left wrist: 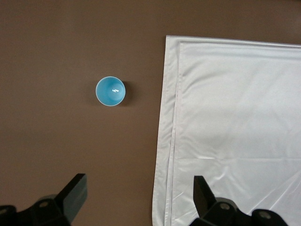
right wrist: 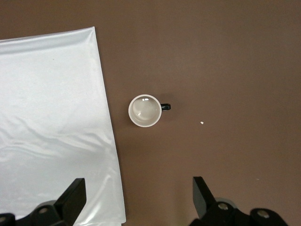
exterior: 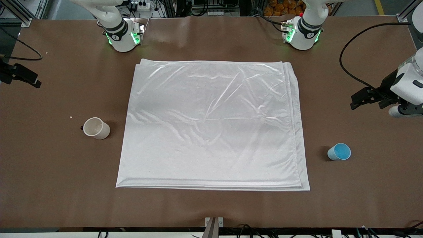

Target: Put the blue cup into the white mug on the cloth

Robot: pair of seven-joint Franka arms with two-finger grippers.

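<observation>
Blue cup (exterior: 339,152), upright on the desk (exterior: 49,185) beside the cloth (exterior: 211,125) toward the left arm's end, is judged light, rigid, best pinched across its rim; left gripper (left wrist: 138,200) and right gripper (right wrist: 137,200) fingers are spread wide, empty.

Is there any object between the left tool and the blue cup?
No, nothing visible. The left tool is open, up over bare table, and the blue cup stands alone, upright, beside the cloth without touching it.

Brown table (exterior: 211,39) carries the white cloth (exterior: 211,125) at its middle; the white mug (exterior: 96,128) and blue cup (exterior: 339,152) stand upright on bare tabletop at either end
</observation>
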